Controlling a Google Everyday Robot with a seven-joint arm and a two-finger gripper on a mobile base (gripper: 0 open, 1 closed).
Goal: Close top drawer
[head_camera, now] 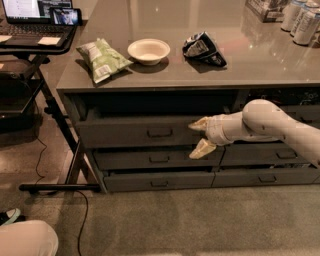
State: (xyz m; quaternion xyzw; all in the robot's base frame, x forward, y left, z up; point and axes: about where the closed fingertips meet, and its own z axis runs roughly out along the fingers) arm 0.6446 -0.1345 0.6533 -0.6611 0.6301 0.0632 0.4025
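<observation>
Your jaws are spread wide and hold nothing: the gripper [199, 137] shows two cream fingers, the upper finger [199, 124] lying over the right end of the top drawer [125, 132] and the lower one over the right end of the shallower drawer [145, 158] beneath it. You cannot tell whether either finger touches a panel. The white arm [262, 125] reaches in from the right, across the narrower right-hand column of drawers. The top drawer sits just under the desk [165, 85] top in the left column, with a dark gap above its front panel and one small loop handle [160, 133] at its centre, left of the gripper. You have three drawers in that left column: the top one and two shallower ones under it. On the desk you can count one green snack bag [102, 59], one white bowl [148, 50] and one dark crumpled bag [204, 47], set in a row and apart from each other, plus a cluster of cans [304, 21] at the far right corner, cut off by the frame. One open laptop [35, 11] rests on a black stand to the left of the desk.
</observation>
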